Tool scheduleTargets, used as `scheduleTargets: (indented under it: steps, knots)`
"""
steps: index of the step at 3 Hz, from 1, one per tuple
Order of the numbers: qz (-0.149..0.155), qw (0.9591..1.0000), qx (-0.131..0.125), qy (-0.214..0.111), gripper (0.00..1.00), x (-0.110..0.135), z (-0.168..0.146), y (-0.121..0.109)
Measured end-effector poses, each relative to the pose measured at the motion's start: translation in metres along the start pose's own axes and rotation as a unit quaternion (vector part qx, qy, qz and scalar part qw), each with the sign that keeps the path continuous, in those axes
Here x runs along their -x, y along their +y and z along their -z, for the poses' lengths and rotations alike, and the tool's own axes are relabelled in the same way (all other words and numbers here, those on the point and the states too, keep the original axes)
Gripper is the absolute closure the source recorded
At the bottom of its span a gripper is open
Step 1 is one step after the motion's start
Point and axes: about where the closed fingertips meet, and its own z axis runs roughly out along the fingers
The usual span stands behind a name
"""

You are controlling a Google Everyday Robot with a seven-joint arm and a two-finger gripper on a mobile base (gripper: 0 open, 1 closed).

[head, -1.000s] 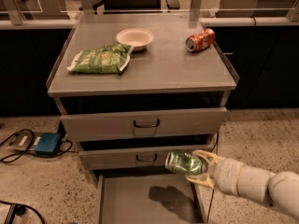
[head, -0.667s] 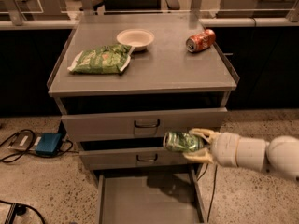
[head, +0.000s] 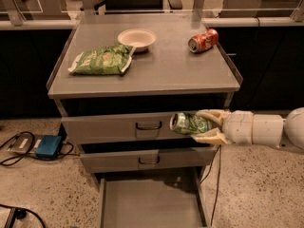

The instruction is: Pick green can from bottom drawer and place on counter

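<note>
My gripper (head: 203, 126) reaches in from the right and is shut on the green can (head: 188, 123), which lies on its side with its silver end facing left. The can hangs in the air in front of the top drawer, below the counter's front edge. The bottom drawer (head: 149, 204) is pulled open beneath it, and its grey floor shows nothing on it. The counter (head: 161, 70) is the flat grey top of the cabinet, above and behind the can.
On the counter lie a green snack bag (head: 100, 60) at the left, a pale bowl (head: 137, 38) at the back middle and a red-orange can (head: 203, 40) on its side at the back right. A blue box with cables (head: 47, 146) sits on the floor at the left.
My gripper has lifted the green can from just above the bottom drawer up to the level of the top drawer. The things on the counter have not moved.
</note>
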Motion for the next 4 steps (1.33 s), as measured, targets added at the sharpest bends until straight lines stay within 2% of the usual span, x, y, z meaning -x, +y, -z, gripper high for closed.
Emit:
scheduleTargets:
  steps: [1,3,4]
  knots:
    - [0.0,1.0,0.0,0.0,1.0,0.0,0.0,0.0]
    - [0.067,0.9976,-0.003,0.019,1.0,0.066,0.033,-0.049]
    - [0.083,0.9964,0.0,0.013,1.0,0.09,0.042,-0.071]
